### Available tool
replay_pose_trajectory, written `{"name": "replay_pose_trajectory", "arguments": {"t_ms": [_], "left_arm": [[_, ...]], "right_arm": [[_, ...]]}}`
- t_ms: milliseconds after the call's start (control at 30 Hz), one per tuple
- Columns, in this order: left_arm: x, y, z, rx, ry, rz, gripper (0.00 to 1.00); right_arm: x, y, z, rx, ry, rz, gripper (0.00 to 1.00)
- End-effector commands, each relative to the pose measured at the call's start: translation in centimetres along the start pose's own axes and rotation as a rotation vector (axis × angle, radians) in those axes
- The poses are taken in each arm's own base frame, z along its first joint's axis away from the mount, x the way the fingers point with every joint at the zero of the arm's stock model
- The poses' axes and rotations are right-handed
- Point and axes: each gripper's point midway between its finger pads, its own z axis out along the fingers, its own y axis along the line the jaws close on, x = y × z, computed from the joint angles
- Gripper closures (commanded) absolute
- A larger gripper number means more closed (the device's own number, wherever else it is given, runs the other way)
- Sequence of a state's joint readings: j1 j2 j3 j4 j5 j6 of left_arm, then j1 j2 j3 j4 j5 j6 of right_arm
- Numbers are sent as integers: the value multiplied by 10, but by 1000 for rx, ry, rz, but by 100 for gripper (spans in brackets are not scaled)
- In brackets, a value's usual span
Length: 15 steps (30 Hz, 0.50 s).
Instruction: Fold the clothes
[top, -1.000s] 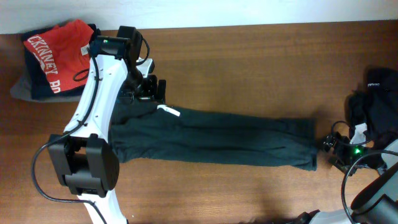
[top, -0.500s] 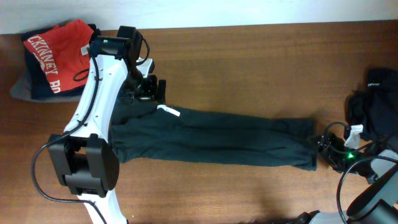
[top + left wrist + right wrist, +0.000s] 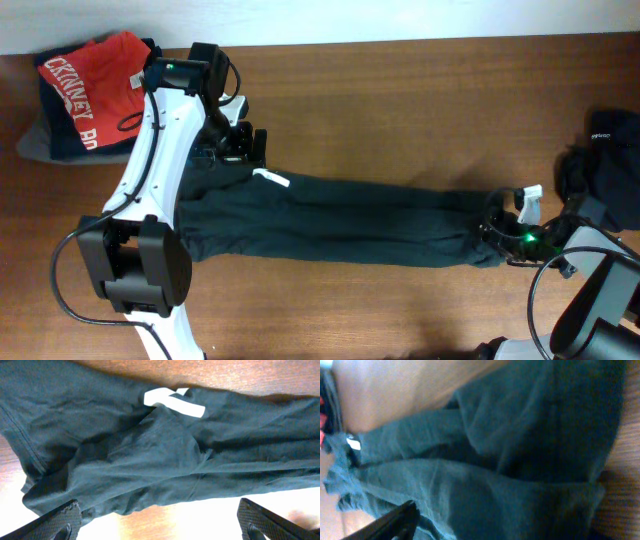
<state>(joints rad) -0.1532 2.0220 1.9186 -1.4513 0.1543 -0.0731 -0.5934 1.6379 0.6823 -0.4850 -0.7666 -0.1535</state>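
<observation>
Overhead, your dark green garment lies stretched along the table, with the left gripper at one end and the right gripper at the other. In the left wrist view your jaws stand wide apart, holding nothing, above the cloth by the white tag. The right wrist view is mostly cloth, so you cannot tell that grip.

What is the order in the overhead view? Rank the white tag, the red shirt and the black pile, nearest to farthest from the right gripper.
1. The black pile, far right, just beyond the right gripper.
2. The white tag, leftward on the dark green garment.
3. The red shirt, far left corner.
</observation>
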Motion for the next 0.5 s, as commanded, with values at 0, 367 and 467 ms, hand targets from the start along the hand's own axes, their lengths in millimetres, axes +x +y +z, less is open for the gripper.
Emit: {"name": "replay_pose_trajectory", "arguments": {"t_ms": [0,367,467], "left_arm": [[3,-1,-3,11,-1,-11,1],[3,-1,-3,7,-2,-11,1],[3,-1,-3,7,-2,-11,1]], "right_arm": [[42,-35,14,175,134,116,36],[18,-34,7,193,92,132,96],[-2,-28,-2,195,79,147,96]]}}
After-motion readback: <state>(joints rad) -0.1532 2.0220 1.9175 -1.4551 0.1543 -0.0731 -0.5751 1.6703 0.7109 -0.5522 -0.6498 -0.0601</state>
